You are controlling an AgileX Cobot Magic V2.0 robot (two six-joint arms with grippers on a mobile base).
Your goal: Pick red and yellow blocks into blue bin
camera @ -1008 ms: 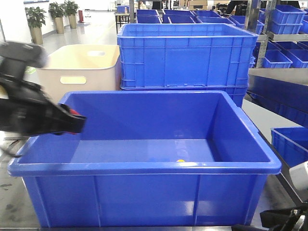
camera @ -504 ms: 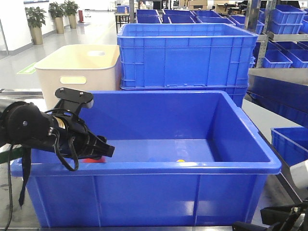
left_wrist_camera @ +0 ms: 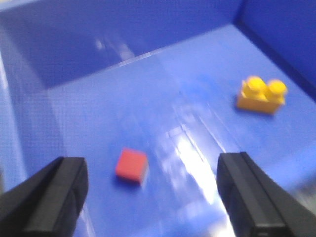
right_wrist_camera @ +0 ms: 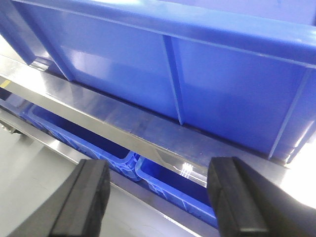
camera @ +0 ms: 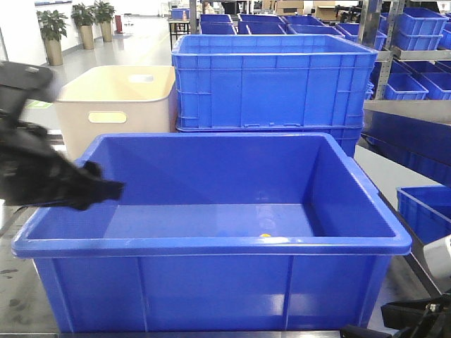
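The large deep glossy blue plastic bin [camera: 211,246] stands on a brushed-metal table [right_wrist_camera: 103,108]; the right wrist view shows smaller blue crates [right_wrist_camera: 163,173] stored under the table's edge. Both task pieces lie on the bin's smooth floor. The small plain red cube [left_wrist_camera: 132,165] sits near the left side, and the bright yellow studded toy brick [left_wrist_camera: 261,95] is well apart from it, close to the near wall, just right of centre. In the front view only a small yellow speck [camera: 265,236] shows above the near rim.

The left gripper [left_wrist_camera: 152,178] hovers above the floor with its black fingers [left_wrist_camera: 49,197] spread wide, holding nothing. In the front view the left arm [camera: 49,183] is a motion-blurred black shape at the bin's left rim. The right gripper [right_wrist_camera: 158,170] is also spread and empty, low beside the bin's ribbed outer wall.

Behind the bin stand a cream plastic tub with handle slots [camera: 116,98] and stacked panel-sided blue crates [camera: 275,77]. Further back, a shiny pale hall floor [camera: 141,42] runs past potted plants [camera: 53,28], and metal racks holding blue crates [camera: 416,42] line the right side.
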